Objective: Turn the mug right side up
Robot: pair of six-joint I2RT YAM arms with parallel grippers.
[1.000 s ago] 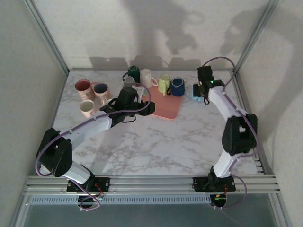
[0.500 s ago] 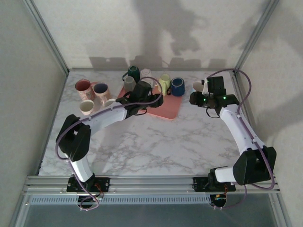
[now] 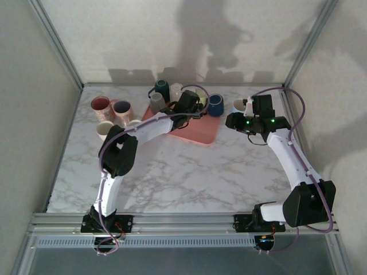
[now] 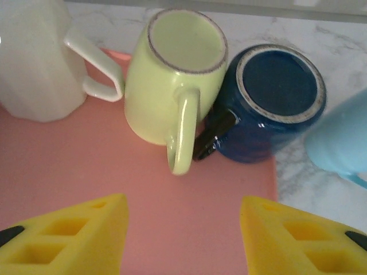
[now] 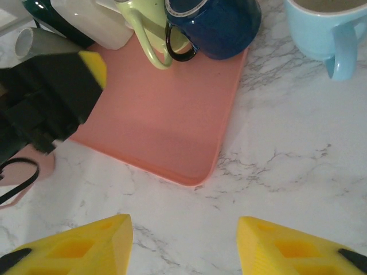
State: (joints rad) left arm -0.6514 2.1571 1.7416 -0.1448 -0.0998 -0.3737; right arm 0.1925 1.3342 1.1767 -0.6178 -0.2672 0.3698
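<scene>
On the pink mat [image 4: 114, 166], a yellow-green mug [image 4: 172, 74] stands upside down with its handle toward my left gripper [image 4: 183, 229]. That gripper is open and empty, a short way in front of the handle. A white mug [image 4: 34, 63] and a navy mug [image 4: 275, 103] flank it, both upside down. From above, the left gripper [image 3: 194, 109] reaches over the mat beside the yellow-green mug [image 3: 200, 98]. My right gripper [image 5: 183, 229] is open over bare marble off the mat's near right corner, also the right gripper [image 3: 232, 121].
A light blue mug [image 5: 327, 28] stands upright on the marble right of the mat. A dark green mug [image 3: 161, 87] and a grey mug [image 3: 156, 101] sit at the mat's back left. Several upright mugs [image 3: 109, 112] cluster at the far left. Cage posts frame the table.
My left arm has stretched right and back across the mat to face the yellow-green mug. My right gripper has drawn back from the light blue mug toward the mat's right edge.
</scene>
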